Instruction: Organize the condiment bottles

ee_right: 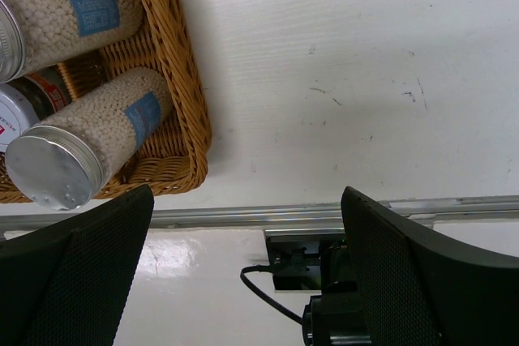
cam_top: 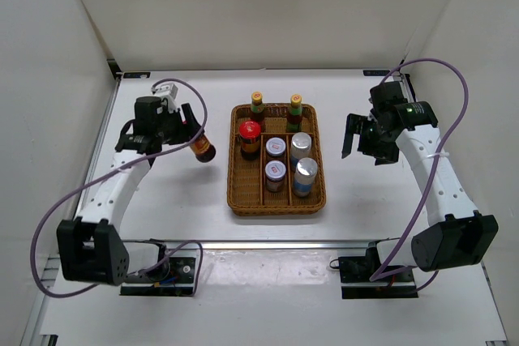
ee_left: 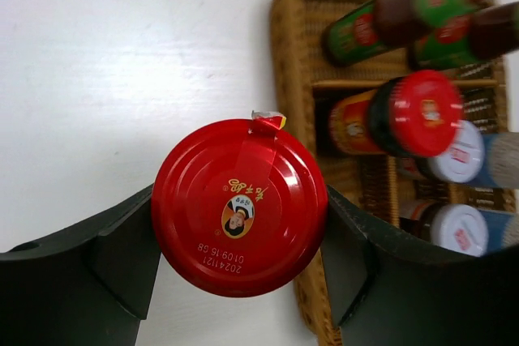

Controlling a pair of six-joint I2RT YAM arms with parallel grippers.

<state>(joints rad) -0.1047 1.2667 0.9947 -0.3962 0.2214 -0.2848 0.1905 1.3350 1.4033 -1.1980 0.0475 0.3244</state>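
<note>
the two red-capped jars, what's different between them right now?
The held jar is clamped in the left gripper; the tray jar stands free. The held jar is outside the wicker tray, to its left; the tray jar sits in the tray's left compartment. Both have red caps and red-yellow labels.

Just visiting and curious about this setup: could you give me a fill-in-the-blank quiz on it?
The left pincer grips a jar whose cap is ___.
The wicker tray holds ___ bottles.
The right pincer is open and holds ___.
Missing words: red; seven; nothing.
</note>
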